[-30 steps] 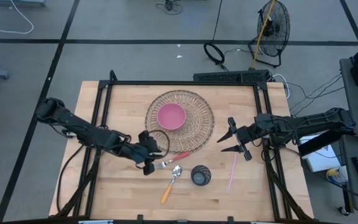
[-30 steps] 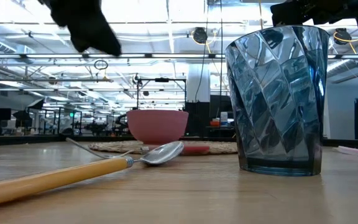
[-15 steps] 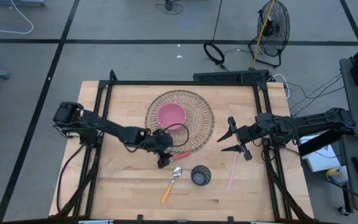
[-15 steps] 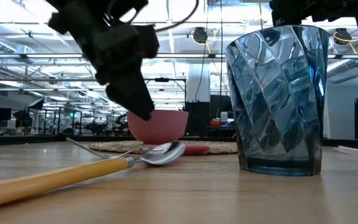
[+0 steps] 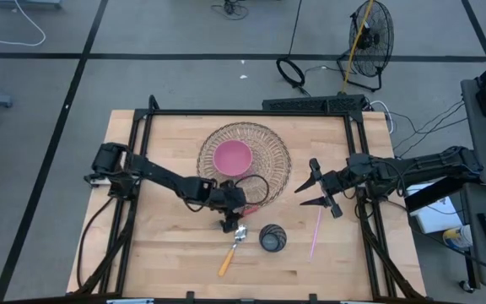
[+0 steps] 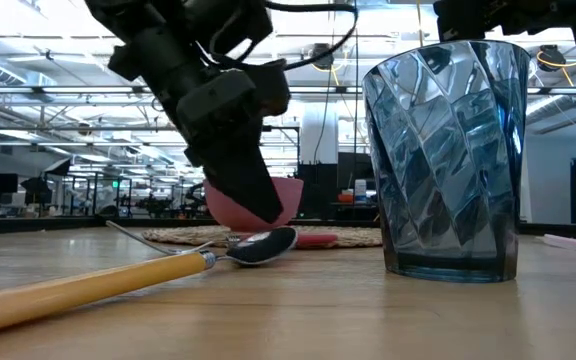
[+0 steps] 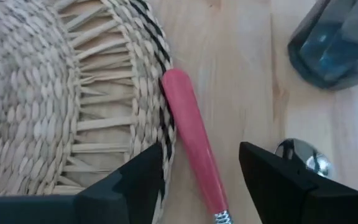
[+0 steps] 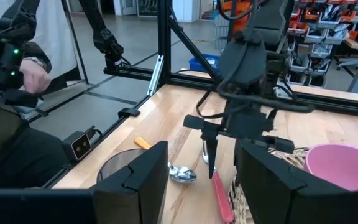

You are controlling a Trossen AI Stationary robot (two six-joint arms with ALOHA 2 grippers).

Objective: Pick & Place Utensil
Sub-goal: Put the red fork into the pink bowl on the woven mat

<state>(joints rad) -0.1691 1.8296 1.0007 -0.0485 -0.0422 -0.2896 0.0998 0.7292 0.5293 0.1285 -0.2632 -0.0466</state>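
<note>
A red-handled utensil (image 7: pixel 188 134) lies on the table beside the woven mat (image 5: pixel 268 160), which holds a pink bowl (image 5: pixel 232 157). My left gripper (image 7: pixel 201 152) is open and low over it, one finger on each side of the red handle; no touch shows. A yellow-handled spoon (image 5: pixel 229 255) lies just near of it, its bowl (image 7: pixel 303 158) by the gripper. A blue glass (image 5: pixel 272 237) stands to the right. My right gripper (image 5: pixel 304 195) waits open above the table's right part.
A thin pink stick (image 5: pixel 315 234) lies right of the glass. The black frame rails (image 5: pixel 361 177) run along the table's sides. A person (image 8: pixel 17 93) is beyond the table's near side. Bare wood lies along the near left of the table.
My left gripper has gone toward the table's right edge, from left of the utensils to over the red handle, and has come down close to the table. The utensils, glass and right arm have stayed put.
</note>
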